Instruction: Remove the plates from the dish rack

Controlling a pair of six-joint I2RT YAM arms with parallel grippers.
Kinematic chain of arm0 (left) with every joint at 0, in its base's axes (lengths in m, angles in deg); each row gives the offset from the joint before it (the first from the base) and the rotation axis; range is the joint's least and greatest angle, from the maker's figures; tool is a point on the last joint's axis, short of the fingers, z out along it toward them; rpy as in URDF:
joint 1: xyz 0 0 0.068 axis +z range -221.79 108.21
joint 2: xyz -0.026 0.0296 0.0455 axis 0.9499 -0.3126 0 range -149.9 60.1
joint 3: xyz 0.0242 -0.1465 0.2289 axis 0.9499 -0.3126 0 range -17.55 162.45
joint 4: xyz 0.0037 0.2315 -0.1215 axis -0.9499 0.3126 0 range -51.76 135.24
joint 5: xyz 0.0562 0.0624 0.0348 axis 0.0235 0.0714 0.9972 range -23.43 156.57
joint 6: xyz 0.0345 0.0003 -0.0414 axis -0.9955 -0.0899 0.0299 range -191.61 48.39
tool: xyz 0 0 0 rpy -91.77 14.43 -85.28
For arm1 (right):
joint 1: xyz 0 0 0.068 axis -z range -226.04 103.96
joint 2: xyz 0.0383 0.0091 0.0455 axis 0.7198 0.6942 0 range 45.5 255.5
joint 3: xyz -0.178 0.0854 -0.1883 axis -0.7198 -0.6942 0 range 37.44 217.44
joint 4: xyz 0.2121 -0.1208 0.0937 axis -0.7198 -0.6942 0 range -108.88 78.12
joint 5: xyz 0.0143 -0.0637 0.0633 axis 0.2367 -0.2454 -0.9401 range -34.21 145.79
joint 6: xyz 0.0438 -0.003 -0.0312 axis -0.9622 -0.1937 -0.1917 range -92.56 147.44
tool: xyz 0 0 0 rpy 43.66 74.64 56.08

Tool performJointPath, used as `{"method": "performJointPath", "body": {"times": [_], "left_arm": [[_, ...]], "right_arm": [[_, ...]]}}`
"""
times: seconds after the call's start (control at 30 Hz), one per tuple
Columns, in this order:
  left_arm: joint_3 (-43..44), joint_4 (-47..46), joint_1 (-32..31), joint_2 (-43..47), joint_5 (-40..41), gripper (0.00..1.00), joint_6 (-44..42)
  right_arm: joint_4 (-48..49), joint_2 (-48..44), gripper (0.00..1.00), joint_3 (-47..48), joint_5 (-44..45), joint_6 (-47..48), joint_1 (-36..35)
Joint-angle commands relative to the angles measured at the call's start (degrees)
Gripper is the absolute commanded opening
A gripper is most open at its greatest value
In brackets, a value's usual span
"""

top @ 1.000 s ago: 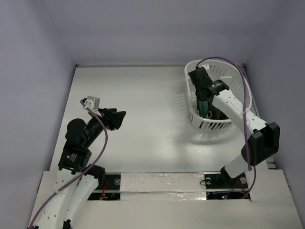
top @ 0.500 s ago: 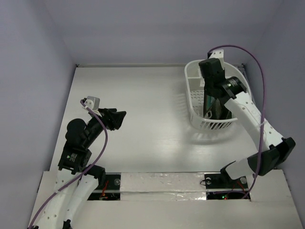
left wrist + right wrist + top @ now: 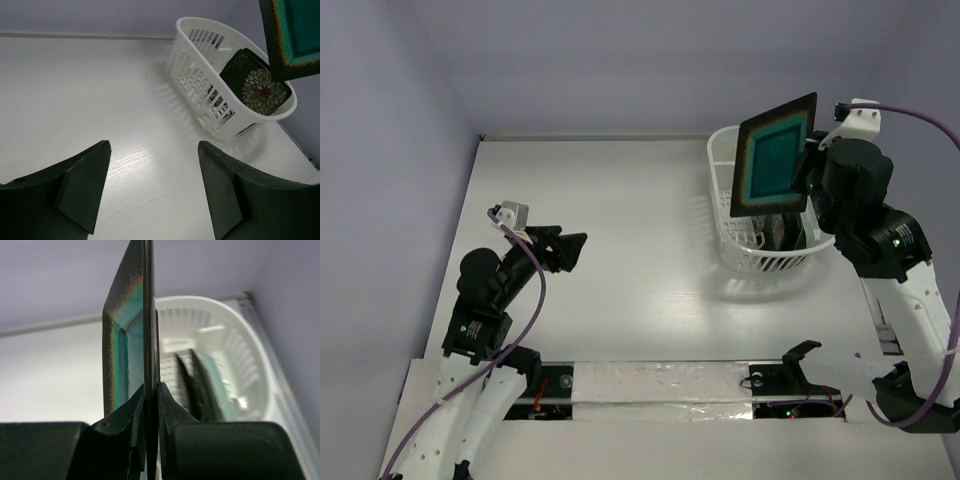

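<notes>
While my right gripper (image 3: pixel 150 390) pinches the dark-rimmed square teal plate (image 3: pixel 775 155) by its edge, white slatted plastic dish rack (image 3: pixel 760 262) beneath, I judge a swing could slip it; left gripper (image 3: pixel 152 150) gapes empty.

The dish rack (image 3: pixel 760 262) sits at the bench's (image 3: pixel 620 200) far right corner, with plates (image 3: pixel 260 87) standing on edge inside. A square plate (image 3: pixel 775 155) is held above the rack in the right gripper (image 3: pixel 151 395). The left gripper (image 3: pixel 152 185) hovers over the near left area, well apart.

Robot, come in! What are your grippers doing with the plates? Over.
Right gripper shut on teal plate, held above dish rack. Left gripper open, empty. Flowered plate in rack. Nothing blocking.
</notes>
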Motion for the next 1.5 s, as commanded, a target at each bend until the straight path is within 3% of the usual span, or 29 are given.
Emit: {"method": "performJointPath", "body": {"times": [0.0,0.07,0.2,0.4,0.73,0.9,1.2,1.23,1.37,1.47], "left_arm": [[1.38,-2.92,0.68,-0.07,-0.55,0.68,0.26],[1.47,-2.66,0.68,0.02,-0.02,0.72,0.17],[1.91,-1.96,1.2,0.37,2.17,0.76,0.26],[2.26,-1.25,1.2,1.16,4.38,0.8,0.26],[2.17,-1.43,1.2,0.81,3.94,0.79,0.26],[2.08,-1.61,1.2,0.72,3.5,0.79,0.26],[2.08,-1.61,1.2,0.63,3.23,0.79,0.35],[2.08,-1.69,1.2,0.63,3.23,0.79,0.35],[2.0,-1.78,1.2,0.72,3.15,0.79,0.34],[2.0,-1.78,1.2,0.81,3.15,0.79,0.35]], "right_arm": [[20.98,0.39,0.0,-3.94,-11.44,-8.37,-1.2],[29.12,1.0,0.0,-9.28,-19.93,-11.37,-1.2],[41.28,6.7,0.0,-14.92,-28.76,-21.2,-3.56],[52.63,21.26,0.0,-13.28,-29.39,-27.55,-8.75],[58.44,47.38,0.0,-0.97,-31.67,-35.64,-12.45],[62.4,54.52,0.0,1.49,-34.67,-41.78,-12.98],[57.3,65.94,0.0,10.9,-33.0,-47.33,-15.35],[56.95,67.52,0.03,11.42,-33.17,-47.94,-15.35],[57.39,69.55,0.37,10.56,-35.37,-49.18,-15.88],[57.92,69.3,0.54,8.8,-35.81,-49.53,-15.88]]}}
